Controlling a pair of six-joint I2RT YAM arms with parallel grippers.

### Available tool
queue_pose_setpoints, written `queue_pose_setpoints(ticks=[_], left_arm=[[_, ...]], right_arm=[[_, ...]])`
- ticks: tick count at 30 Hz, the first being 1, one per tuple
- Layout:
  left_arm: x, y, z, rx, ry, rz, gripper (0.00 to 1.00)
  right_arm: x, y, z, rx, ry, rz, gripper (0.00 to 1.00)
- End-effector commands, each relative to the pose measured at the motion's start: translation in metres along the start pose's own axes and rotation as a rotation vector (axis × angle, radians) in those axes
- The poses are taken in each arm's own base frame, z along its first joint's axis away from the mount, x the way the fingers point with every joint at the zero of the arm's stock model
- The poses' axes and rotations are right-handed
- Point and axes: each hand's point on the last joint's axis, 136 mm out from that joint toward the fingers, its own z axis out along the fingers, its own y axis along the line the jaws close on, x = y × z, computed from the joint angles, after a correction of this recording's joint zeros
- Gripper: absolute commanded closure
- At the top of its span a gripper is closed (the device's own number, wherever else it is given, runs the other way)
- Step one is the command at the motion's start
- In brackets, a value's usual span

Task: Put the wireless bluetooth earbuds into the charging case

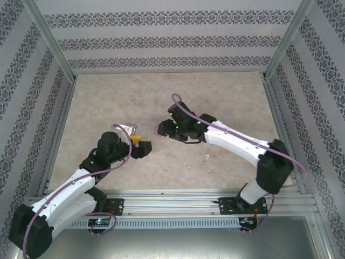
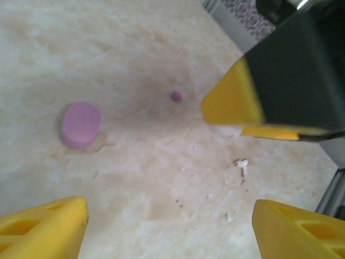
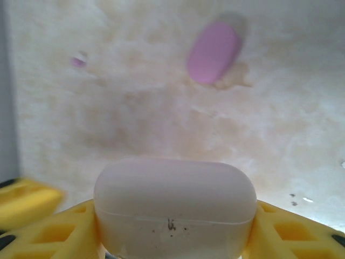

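My right gripper (image 3: 175, 218) is shut on the white charging case (image 3: 175, 202), whose lid is closed; a yellow finger presses each end of it. In the top view the right gripper (image 1: 163, 129) hovers over the middle of the table. My left gripper (image 2: 170, 229) is open with nothing but bare table between its yellow fingers, and it hangs close to the left of the right one (image 1: 144, 144). One tiny white mark shows on the table, to the right of both grippers in the top view (image 1: 205, 157).
A pink pebble-shaped case (image 2: 81, 124) lies on the table ahead of the right gripper (image 3: 214, 52). A tiny pink speck (image 2: 176, 96) lies near it. The table (image 1: 108, 102) is a beige mottled slab fenced by aluminium rails and patterned walls.
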Motion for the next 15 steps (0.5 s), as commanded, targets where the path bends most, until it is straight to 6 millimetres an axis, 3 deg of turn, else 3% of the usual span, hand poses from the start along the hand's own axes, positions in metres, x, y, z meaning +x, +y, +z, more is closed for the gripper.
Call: queue_pose_setpoints(ticks=[1, 9, 15], left_arm=[[-0.041, -0.031, 0.002, 0.093, -0.191, 0.042, 0.21], [-0.073, -0.083, 0.014, 0.247, -0.367, 0.13, 0.24], [-0.081, -0.093, 0.023, 0.281, -0.413, 0.109, 0.28]], right_arm=[[-0.01, 0.009, -0.023, -0.051, -0.054, 0.053, 0.48], [-0.014, 0.03, -0.062, -0.167, -0.094, 0.089, 0.48], [-0.012, 0.031, -0.073, -0.188, -0.102, 0.096, 0.48]])
